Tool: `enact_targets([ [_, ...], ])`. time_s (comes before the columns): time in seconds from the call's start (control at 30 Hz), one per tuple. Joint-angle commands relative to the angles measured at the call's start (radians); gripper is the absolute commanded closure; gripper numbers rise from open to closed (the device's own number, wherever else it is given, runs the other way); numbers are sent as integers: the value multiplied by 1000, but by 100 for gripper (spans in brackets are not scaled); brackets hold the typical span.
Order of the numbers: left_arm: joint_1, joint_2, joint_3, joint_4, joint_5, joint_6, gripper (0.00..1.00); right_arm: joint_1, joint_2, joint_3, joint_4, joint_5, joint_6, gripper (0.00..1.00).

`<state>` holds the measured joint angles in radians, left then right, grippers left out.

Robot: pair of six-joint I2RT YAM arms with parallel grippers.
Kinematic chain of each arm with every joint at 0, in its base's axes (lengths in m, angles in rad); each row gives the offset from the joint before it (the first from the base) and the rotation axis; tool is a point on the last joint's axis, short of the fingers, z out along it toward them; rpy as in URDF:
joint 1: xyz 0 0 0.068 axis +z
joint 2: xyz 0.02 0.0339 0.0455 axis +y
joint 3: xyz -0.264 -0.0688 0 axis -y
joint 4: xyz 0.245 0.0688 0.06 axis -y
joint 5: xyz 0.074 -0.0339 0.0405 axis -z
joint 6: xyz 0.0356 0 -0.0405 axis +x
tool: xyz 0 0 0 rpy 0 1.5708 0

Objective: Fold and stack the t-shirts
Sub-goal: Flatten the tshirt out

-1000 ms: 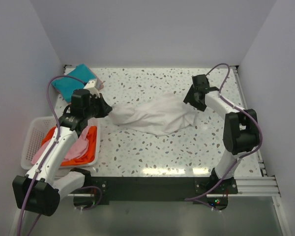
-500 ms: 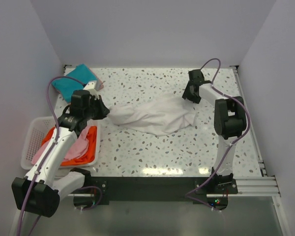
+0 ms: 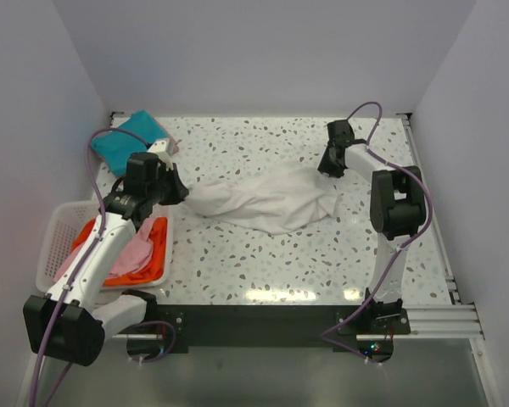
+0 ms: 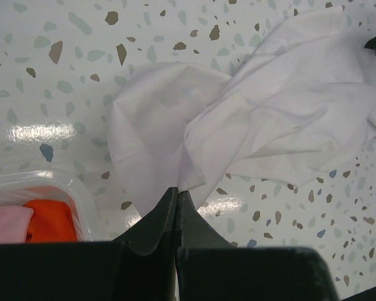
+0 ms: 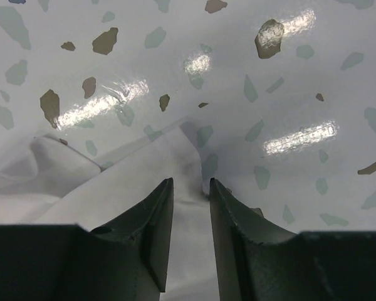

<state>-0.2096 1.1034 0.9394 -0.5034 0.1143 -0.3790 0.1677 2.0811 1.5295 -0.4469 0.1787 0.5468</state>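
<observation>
A crumpled white t-shirt (image 3: pixel 271 199) lies spread across the middle of the speckled table. My left gripper (image 3: pixel 180 191) is shut on its left end; in the left wrist view the closed tips (image 4: pixel 177 190) pinch a fold of the white cloth (image 4: pixel 269 113). My right gripper (image 3: pixel 329 163) is at the shirt's far right corner. In the right wrist view its jaws (image 5: pixel 191 182) stand apart, straddling the shirt's edge (image 5: pixel 113 194), with cloth between them. A teal t-shirt (image 3: pixel 127 140) lies folded at the far left corner. Orange (image 3: pixel 148 263) and pink (image 3: pixel 136 250) shirts lie in the basket.
The white lattice basket (image 3: pixel 55 229) stands at the left edge beside my left arm; its rim (image 4: pixel 69 182) shows in the left wrist view. White walls close in the table at the back and both sides. A black rail runs along the near edge.
My right arm has swung back and left, bringing its gripper to the shirt's far right corner. My left gripper has held its grip and stayed almost in place.
</observation>
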Motion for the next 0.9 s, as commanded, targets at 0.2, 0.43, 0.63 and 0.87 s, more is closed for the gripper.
enact_targets([
  [0.2, 7, 24, 52, 20, -24, 31, 100, -2, -24, 14, 5, -30, -33, 89],
  [0.43, 7, 47, 56, 39, -24, 35, 100, -7, -19, 17, -15, -59, -65, 100],
  [0.63, 13, 88, 99, 121, -45, 26, 100, -26, -59, 50, -52, -100, -79, 100],
  [0.87, 27, 303, 360, 244, -107, 23, 100, -112, -179, 205, -208, -139, -59, 100],
])
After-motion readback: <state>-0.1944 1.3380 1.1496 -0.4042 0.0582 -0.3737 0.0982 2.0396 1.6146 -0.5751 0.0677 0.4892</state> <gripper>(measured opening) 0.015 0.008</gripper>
